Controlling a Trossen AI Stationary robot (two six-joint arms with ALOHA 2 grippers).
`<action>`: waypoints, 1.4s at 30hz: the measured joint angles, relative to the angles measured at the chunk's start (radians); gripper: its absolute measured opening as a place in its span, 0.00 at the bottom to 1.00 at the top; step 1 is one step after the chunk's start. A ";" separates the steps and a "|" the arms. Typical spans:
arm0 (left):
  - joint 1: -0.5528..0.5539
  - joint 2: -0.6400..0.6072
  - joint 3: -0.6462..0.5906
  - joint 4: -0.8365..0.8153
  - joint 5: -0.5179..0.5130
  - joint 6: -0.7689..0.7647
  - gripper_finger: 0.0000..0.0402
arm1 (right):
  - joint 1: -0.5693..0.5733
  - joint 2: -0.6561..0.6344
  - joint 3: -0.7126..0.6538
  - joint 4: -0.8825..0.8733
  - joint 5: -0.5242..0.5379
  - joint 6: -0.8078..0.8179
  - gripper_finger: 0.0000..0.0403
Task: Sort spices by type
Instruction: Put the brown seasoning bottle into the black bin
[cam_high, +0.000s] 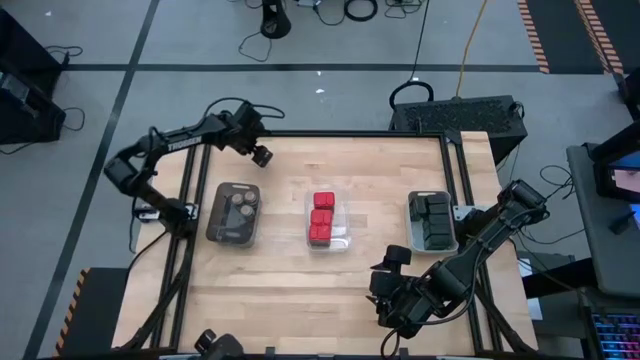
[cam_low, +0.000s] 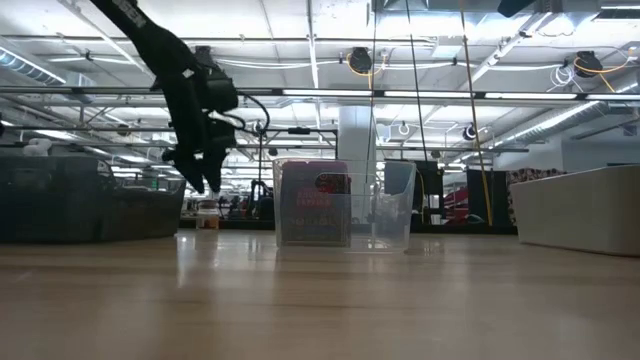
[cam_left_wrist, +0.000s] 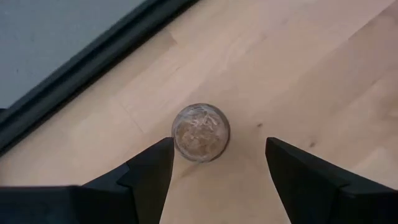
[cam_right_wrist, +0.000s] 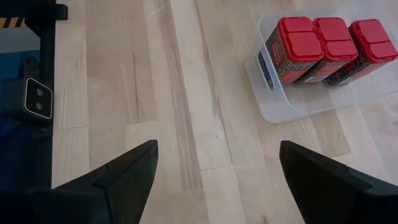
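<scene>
Left gripper (cam_left_wrist: 217, 165): fingers spread, nothing pinched, poised above one loose round jar (cam_left_wrist: 200, 132) that stands upright on the bare wood near the table's far left corner, apart from the trays. Risk, as judged: the jar sits closer to one finger than the other, so a descent without recentring could clip the rim and tip or roll it toward the table edge nearby. Right gripper (cam_right_wrist: 217, 171): fingers spread wide, empty, waiting over the near right of the table. Count: red boxes (cam_high: 322, 216), three, in the clear centre tray (cam_high: 343, 240); round jars, three visible in the dark left tray (cam_high: 216, 232), plus the loose one; black boxes (cam_high: 432, 220), in the right tray, number unclear.
</scene>
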 joint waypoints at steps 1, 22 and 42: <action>0.000 0.012 0.000 0.001 -0.001 0.004 0.65 | 0.000 0.000 0.000 0.000 0.000 0.000 0.79; 0.020 0.078 0.000 0.061 -0.012 0.032 0.65 | 0.000 0.000 0.000 0.000 0.000 0.003 0.79; 0.021 0.147 -0.016 0.113 -0.012 0.049 0.65 | 0.000 0.000 0.000 0.000 0.000 0.003 0.79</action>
